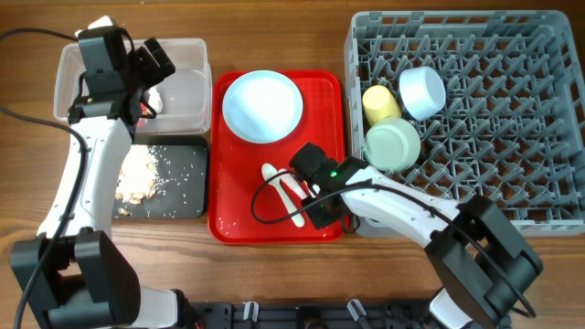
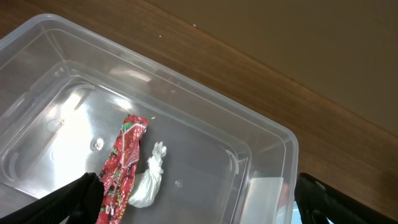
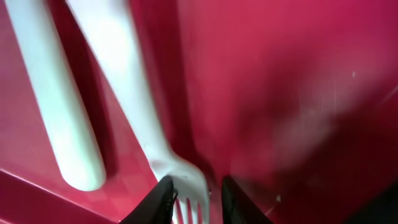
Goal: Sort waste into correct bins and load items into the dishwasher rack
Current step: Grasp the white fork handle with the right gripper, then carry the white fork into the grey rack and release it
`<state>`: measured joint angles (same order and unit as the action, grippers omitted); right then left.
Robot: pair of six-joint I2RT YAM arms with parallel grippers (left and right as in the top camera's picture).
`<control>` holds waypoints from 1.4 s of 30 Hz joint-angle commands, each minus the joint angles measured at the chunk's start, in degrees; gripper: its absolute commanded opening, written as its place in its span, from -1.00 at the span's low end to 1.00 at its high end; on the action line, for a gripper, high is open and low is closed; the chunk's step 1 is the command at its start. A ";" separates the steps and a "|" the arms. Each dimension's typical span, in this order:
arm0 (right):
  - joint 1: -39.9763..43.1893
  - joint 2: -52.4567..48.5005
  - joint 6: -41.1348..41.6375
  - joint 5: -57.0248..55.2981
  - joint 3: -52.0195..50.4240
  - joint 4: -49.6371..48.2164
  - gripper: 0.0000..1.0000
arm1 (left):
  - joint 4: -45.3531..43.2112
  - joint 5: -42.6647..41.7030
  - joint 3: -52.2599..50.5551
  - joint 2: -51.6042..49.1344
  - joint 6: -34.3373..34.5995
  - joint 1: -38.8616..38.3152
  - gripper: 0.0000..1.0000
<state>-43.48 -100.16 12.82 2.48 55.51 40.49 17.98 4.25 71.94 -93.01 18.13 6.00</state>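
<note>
Right wrist view puts us at the cutlery step: our right gripper (image 3: 196,200), jaws narrowed, straddles the tines of the fork (image 3: 130,93) lying on the red tray (image 3: 292,74), grip uncertain, so next we clamp firmly, lift, and carry it to the dishwasher rack (image 1: 494,174).

- Looks like a robot test bench staged as a dish-clearing station, rather than a lived-in kitchen.
- A left arm (image 1: 91,174) and a right arm (image 1: 411,215), both white and black, based at the near edge of a bare wooden table (image 1: 274,37), with loose black cables (image 1: 27,119) trailing over it.
- Canteen gear laid out in a row: grey dishwasher rack (image 1: 548,119), red serving tray (image 1: 233,224), plastic plate (image 1: 262,105), fork (image 3: 127,81).
- Waste kept in a clear tub (image 1: 187,100) and a black tray (image 1: 183,206), not household bins.
- Walls and floor out of frame.
</note>
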 commanded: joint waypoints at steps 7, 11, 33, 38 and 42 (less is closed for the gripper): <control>0.02 -0.74 0.87 -0.33 -3.15 -1.20 -0.91 | -0.13 0.15 0.20 0.28 0.31 0.17 1.00; 0.02 1.70 0.87 -5.77 3.04 3.87 -0.91 | -0.13 0.13 0.20 0.28 0.31 0.17 1.00; -0.04 2.64 0.68 4.02 -5.38 -5.84 -0.58 | -0.13 0.13 0.20 0.28 0.31 0.17 1.00; -0.04 2.64 0.66 3.82 -5.35 -5.86 -0.69 | -0.13 0.13 0.20 0.26 0.31 0.17 1.00; -0.02 2.67 0.59 3.39 -2.67 -2.89 -0.79 | -0.13 0.13 0.20 0.28 0.31 0.17 1.00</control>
<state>-43.44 -96.71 14.06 6.37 50.87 36.36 17.98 4.25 71.94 -93.01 18.13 6.00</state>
